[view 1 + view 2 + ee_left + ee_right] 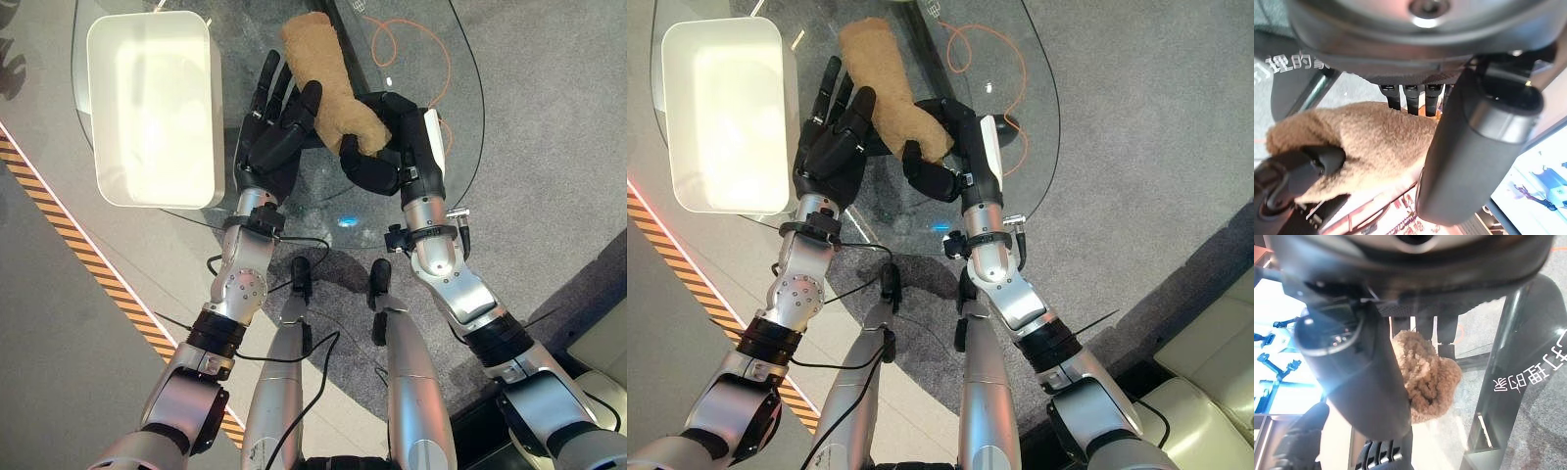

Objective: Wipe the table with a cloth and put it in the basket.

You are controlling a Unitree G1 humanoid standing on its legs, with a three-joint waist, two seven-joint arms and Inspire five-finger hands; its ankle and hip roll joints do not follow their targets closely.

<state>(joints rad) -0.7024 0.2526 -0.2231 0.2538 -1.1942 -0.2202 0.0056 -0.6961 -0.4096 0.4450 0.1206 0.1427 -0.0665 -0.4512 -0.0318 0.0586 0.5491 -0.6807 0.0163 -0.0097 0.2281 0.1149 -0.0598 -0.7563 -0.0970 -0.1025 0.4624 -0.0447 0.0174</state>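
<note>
Cloth (328, 93) pinched only at near end by right hand (392, 147), left hand (274, 127) spread beside it; far end could be dragged or dropped short of basket (152, 103) if grip slackens.

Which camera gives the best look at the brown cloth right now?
The left eye view: the whole cloth shows, its near end gripped by the right hand. The right eye view matches; each wrist view catches just a close-up part.

A tan, fuzzy cloth (321, 78) is seen at upper centre. The basket (211, 88) at upper left is plain white. The desk (460, 59) is clear glass, tinted grey. The floor (59, 323) is grey, crossed at lower left by an orange-and-black striped band (108, 284). An orange cable (416, 49) is seen through the glass. Both hands (279, 132) (387, 147) are black.
</note>
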